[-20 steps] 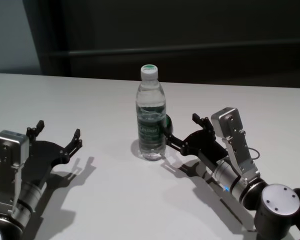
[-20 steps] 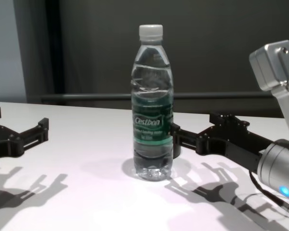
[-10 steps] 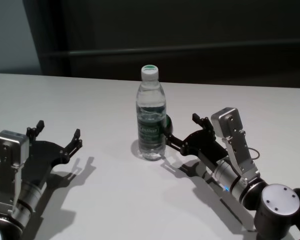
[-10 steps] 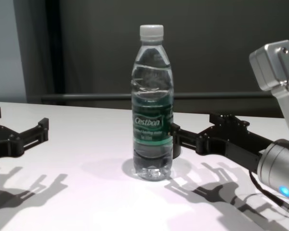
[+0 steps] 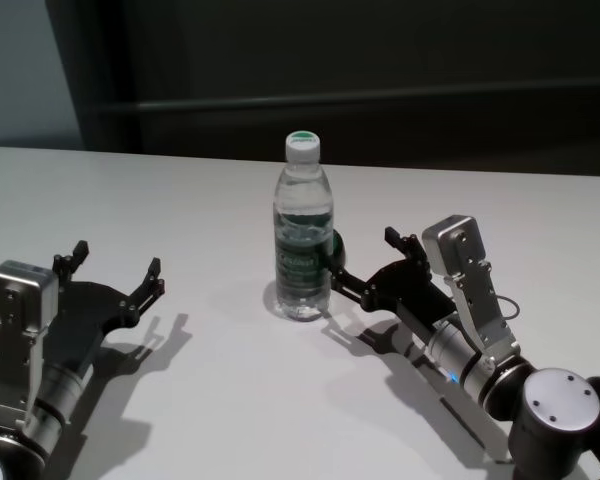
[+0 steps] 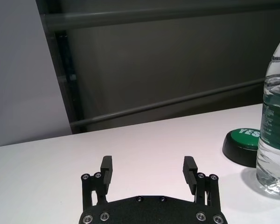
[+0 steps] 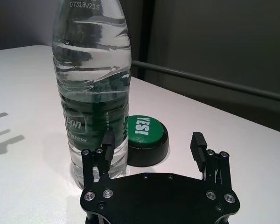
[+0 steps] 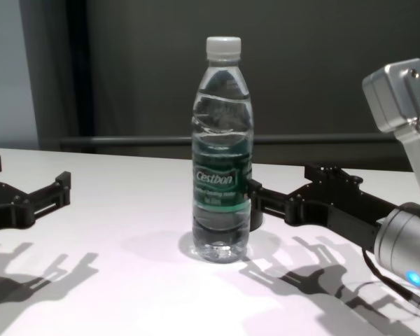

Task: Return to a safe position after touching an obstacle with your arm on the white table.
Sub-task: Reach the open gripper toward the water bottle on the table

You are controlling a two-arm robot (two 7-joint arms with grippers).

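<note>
The obstacle, a clear water bottle (image 5: 303, 240) with a white cap and green label, stands near the middle of the white table (image 5: 230, 400). My right gripper (image 5: 368, 262) is open just right of it, low over the table. Its nearer fingertip (image 7: 107, 141) rests against the bottle's (image 7: 94, 88) lower side, also seen in the chest view at the bottle (image 8: 222, 175). My left gripper (image 5: 117, 262) is open and empty, well apart to the bottle's left. The left wrist view shows that gripper (image 6: 147, 164) with the bottle (image 6: 276, 116) off to one side.
A round green button (image 7: 144, 133) marked "YES!" on a black base sits just behind the bottle, between the right gripper's fingers as that wrist camera sees it. A dark wall with a rail runs along the table's far edge (image 5: 460, 172).
The bottle's cap has shifted slightly to the right and the bottle has rocked a little at its base. Both arms look almost unmoved.
</note>
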